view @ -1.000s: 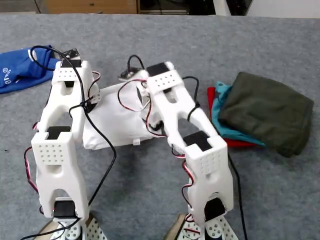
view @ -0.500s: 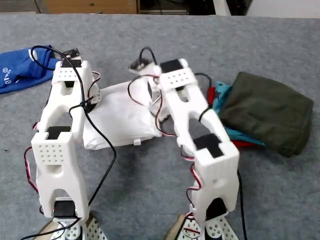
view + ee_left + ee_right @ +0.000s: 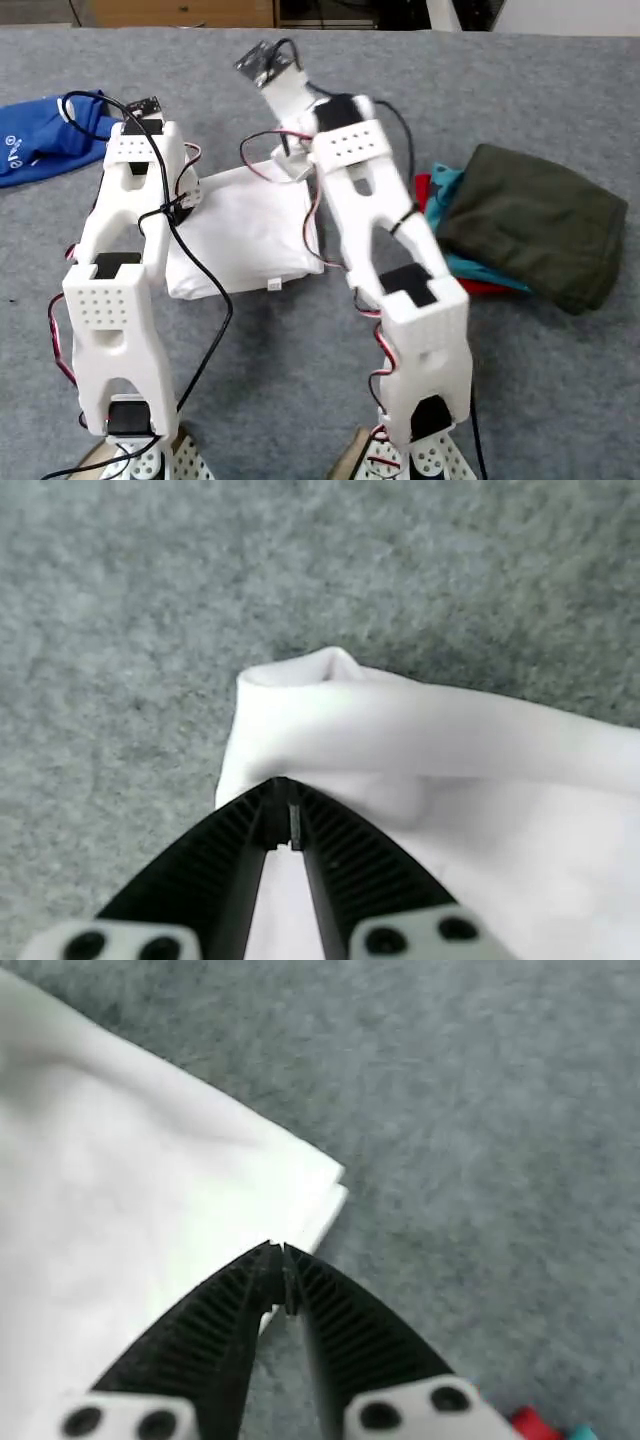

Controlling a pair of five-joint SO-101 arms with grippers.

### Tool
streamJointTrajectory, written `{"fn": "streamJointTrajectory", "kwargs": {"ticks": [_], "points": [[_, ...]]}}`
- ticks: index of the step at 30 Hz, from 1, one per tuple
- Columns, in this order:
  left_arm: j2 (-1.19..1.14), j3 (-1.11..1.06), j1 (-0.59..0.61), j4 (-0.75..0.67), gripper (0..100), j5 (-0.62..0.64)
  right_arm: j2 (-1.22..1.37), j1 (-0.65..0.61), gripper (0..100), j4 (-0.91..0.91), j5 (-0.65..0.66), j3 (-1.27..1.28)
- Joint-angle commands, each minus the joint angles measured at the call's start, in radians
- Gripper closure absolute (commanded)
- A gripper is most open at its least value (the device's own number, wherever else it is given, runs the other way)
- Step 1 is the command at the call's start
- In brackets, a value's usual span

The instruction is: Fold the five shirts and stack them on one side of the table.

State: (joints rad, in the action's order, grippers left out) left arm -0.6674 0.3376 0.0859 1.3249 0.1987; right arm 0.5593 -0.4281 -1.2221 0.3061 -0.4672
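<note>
A folded white shirt point(image 3: 250, 230) lies on the grey table point(image 3: 300, 390) between my two arms. In the left wrist view my left gripper point(image 3: 282, 818) is shut, its tips resting at a rolled corner of the white shirt point(image 3: 420, 750); whether cloth is pinched I cannot see. My right gripper point(image 3: 279, 1258) is shut with nothing in it, held above another corner of the white shirt point(image 3: 120, 1200). The right arm point(image 3: 345, 150) stands raised at the shirt's far right corner. A blue shirt point(image 3: 45, 135) lies crumpled at the far left.
On the right sits a stack of folded shirts: dark green point(image 3: 530, 225) on top, teal point(image 3: 445, 195) under it, red point(image 3: 422, 188) at the bottom. The red edge point(image 3: 530, 1422) shows in the right wrist view. Open carpet lies at the far side and front.
The right arm left the white shirt's right side, swung right, then lifted toward the far edge. The shirt's right part now lies flat. The left arm has kept still.
</note>
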Motion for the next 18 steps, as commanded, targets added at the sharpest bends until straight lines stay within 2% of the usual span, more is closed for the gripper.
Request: {"fn": "streamJointTrajectory", "kwargs": {"ticks": [1,12,18], "points": [[0.008,0.002,-0.031,-0.032,98,-0.008,0.027,-0.028,99.4,0.023,0.008,-0.047],[0.008,0.002,-0.029,-0.031,98,-0.008,0.254,0.074,99.4,0.19,0.008,-0.048],[0.008,0.002,-0.029,-0.031,98,-0.008,0.231,0.045,99.4,0.118,0.008,-0.085]]}}
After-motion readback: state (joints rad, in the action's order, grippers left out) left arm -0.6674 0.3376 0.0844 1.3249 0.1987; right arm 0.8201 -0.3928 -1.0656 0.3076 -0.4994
